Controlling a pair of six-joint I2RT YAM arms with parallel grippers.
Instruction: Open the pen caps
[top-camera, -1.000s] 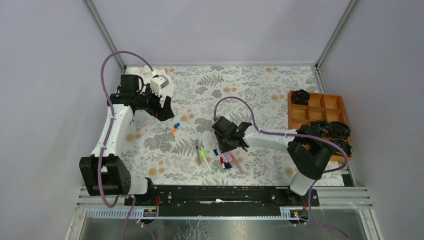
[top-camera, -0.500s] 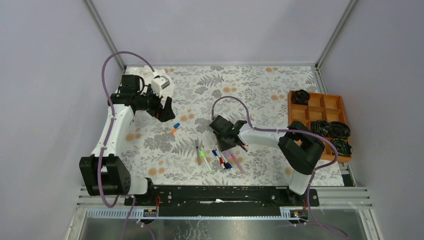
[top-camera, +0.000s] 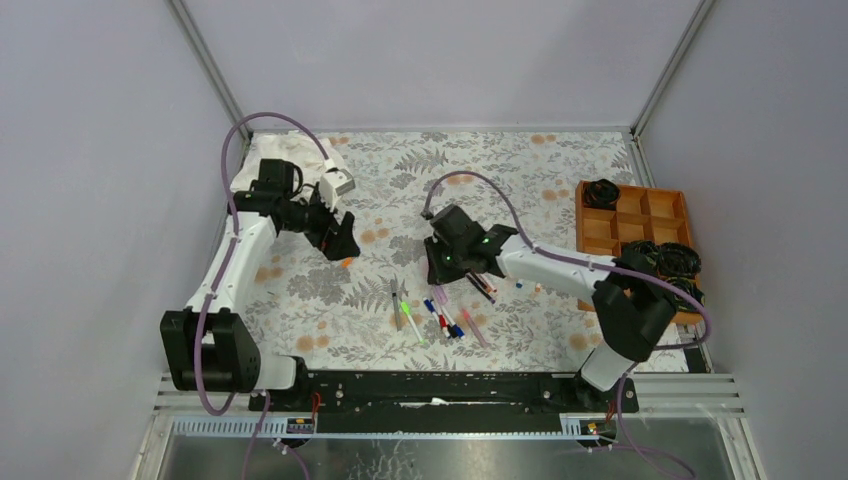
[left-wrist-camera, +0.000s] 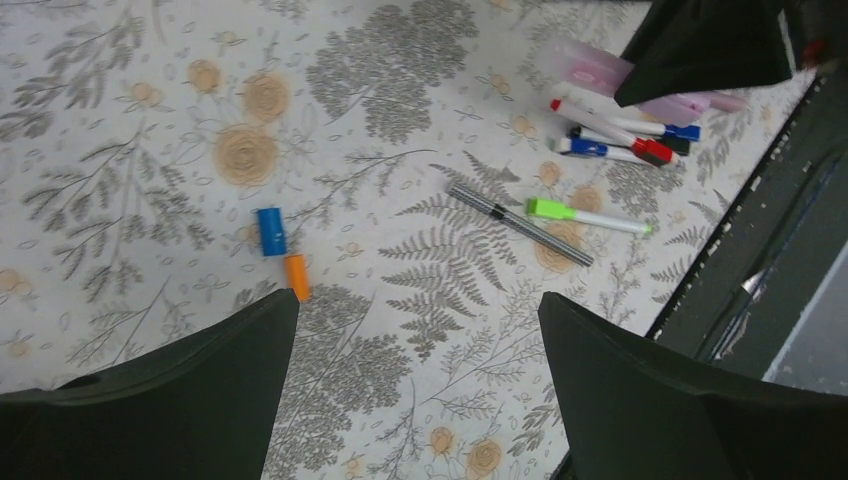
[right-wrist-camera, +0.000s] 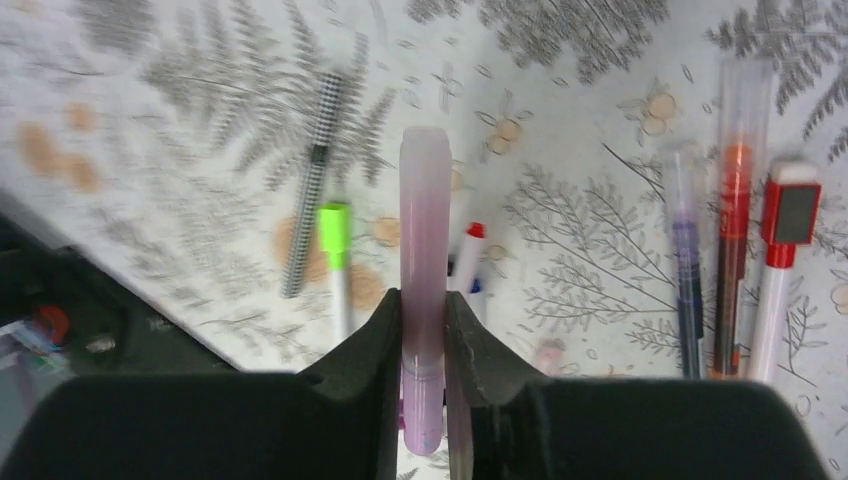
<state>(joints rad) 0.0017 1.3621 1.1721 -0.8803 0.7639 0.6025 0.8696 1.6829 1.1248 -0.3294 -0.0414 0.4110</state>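
My right gripper (right-wrist-camera: 425, 305) is shut on a pale pink pen (right-wrist-camera: 425, 220), which stands up between the fingers above the table. Under it lie more pens: a green-capped one (right-wrist-camera: 337, 250), a checkered one (right-wrist-camera: 312, 180), a red one (right-wrist-camera: 735, 220), a purple one (right-wrist-camera: 685, 260) and a white one with a red cap (right-wrist-camera: 785, 250). In the top view that gripper (top-camera: 440, 278) hangs just behind the pen cluster (top-camera: 440, 318). My left gripper (left-wrist-camera: 415, 300) is open and empty, well above the table beside a loose blue cap (left-wrist-camera: 270, 231) and a loose orange cap (left-wrist-camera: 296, 276).
A wooden compartment tray (top-camera: 640, 215) with black coiled items sits at the right edge. A black pen (top-camera: 480, 288) lies right of the right gripper. The metal rail (top-camera: 450, 385) with the arm bases runs along the near edge.
The right gripper has closed on the pink pen and lifted it back from the cluster. The left gripper has moved right and nearer, over the loose caps.
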